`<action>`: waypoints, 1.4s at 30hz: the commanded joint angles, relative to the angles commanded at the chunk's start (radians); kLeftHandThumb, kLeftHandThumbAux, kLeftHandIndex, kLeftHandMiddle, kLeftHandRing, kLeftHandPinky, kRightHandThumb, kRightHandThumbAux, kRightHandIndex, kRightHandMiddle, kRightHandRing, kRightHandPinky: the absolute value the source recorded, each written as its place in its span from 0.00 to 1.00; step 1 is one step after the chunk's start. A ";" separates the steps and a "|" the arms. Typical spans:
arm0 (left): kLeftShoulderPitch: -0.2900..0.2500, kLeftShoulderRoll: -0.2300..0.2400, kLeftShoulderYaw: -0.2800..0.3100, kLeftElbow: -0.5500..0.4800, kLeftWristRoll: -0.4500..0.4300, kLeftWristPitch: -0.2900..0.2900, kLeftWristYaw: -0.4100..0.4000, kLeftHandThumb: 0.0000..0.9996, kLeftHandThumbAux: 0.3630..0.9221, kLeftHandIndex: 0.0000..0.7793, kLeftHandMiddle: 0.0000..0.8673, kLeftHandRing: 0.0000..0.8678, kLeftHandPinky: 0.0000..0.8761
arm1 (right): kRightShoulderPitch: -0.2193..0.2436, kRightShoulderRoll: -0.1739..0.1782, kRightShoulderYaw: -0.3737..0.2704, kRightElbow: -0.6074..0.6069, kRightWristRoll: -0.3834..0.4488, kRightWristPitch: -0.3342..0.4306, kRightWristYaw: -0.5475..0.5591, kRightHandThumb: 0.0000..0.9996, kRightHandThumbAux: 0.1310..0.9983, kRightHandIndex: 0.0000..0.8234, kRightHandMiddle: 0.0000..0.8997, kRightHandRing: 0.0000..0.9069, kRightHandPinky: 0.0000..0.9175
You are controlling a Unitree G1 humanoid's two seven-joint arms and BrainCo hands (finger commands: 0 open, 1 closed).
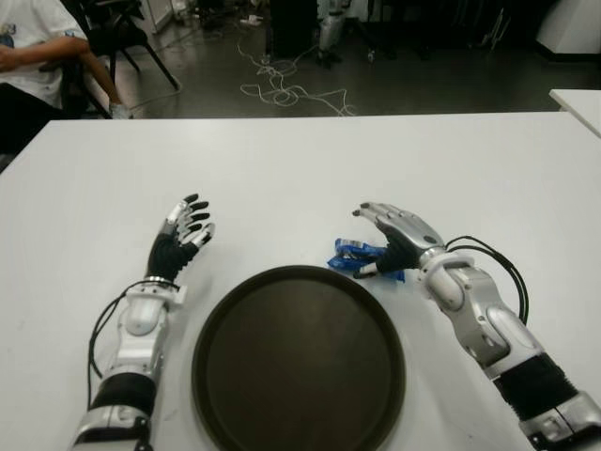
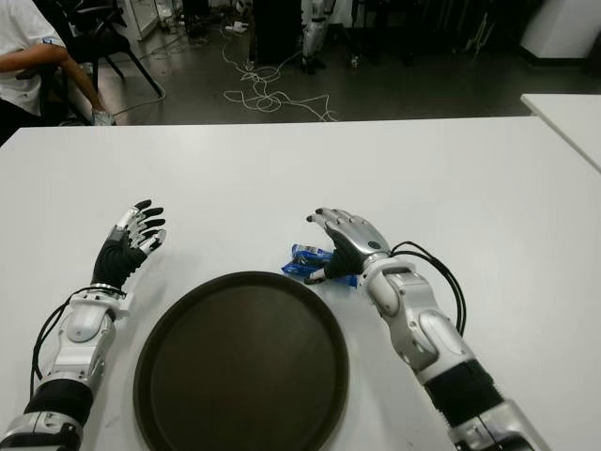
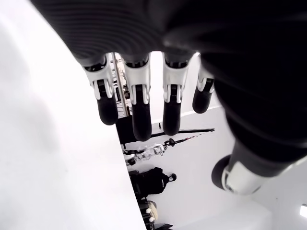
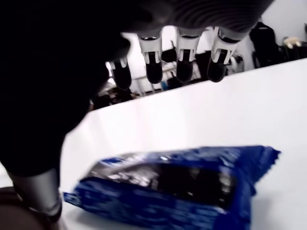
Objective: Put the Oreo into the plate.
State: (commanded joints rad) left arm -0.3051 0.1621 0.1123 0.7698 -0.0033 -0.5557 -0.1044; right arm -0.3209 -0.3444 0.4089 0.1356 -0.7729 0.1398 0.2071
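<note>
Oreo pack, blue, on white worktop, just past dark plate rim. Right robot hand over it, fingers spread, holding nothing. Left robot hand beside plate, open, empty.

Right wrist view: pack under fingers, not gripped. Could slip if squeezed at an edge.

Nothing blocking plate.

We can read no text, brand, number or sign anywhere. The blue packet on the white table, just past the far rim of the dark plate, shows blurred dark and silver patches on its wrapper in the right wrist view, but we cannot make out any letters on it.
</note>
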 joint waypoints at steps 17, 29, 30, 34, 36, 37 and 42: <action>0.001 -0.001 -0.003 -0.007 0.002 0.008 0.002 0.09 0.49 0.11 0.22 0.22 0.17 | -0.021 0.017 0.016 0.066 0.005 -0.011 -0.045 0.00 0.67 0.02 0.03 0.03 0.05; 0.004 -0.003 -0.006 -0.016 0.000 0.005 0.000 0.07 0.47 0.12 0.23 0.22 0.17 | -0.028 0.026 0.017 0.095 0.005 -0.022 -0.067 0.00 0.65 0.02 0.03 0.03 0.05; 0.005 -0.003 -0.007 -0.015 0.003 0.003 0.002 0.07 0.46 0.12 0.23 0.22 0.17 | -0.028 0.026 0.017 0.096 0.004 -0.024 -0.072 0.00 0.65 0.03 0.03 0.03 0.05; 0.004 -0.001 -0.009 -0.012 0.009 -0.003 0.008 0.08 0.48 0.13 0.24 0.23 0.20 | -0.027 0.029 0.014 0.098 0.004 -0.026 -0.087 0.00 0.66 0.03 0.04 0.04 0.06; 0.003 -0.001 -0.010 -0.009 0.009 -0.008 0.010 0.09 0.49 0.14 0.25 0.24 0.22 | -0.026 0.030 0.013 0.099 0.005 -0.025 -0.092 0.00 0.66 0.04 0.04 0.04 0.07; 0.002 -0.001 -0.011 -0.008 0.009 -0.010 0.010 0.09 0.49 0.14 0.25 0.24 0.22 | -0.026 0.030 0.012 0.100 0.006 -0.025 -0.093 0.00 0.66 0.04 0.04 0.04 0.07; 0.000 -0.003 -0.013 -0.004 0.004 -0.016 0.003 0.09 0.52 0.13 0.24 0.24 0.22 | -0.030 0.040 0.005 0.133 0.018 -0.037 -0.125 0.00 0.64 0.04 0.04 0.05 0.07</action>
State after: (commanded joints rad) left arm -0.3049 0.1591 0.0997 0.7659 0.0003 -0.5721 -0.1009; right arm -0.3506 -0.3048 0.4137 0.2689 -0.7548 0.1032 0.0821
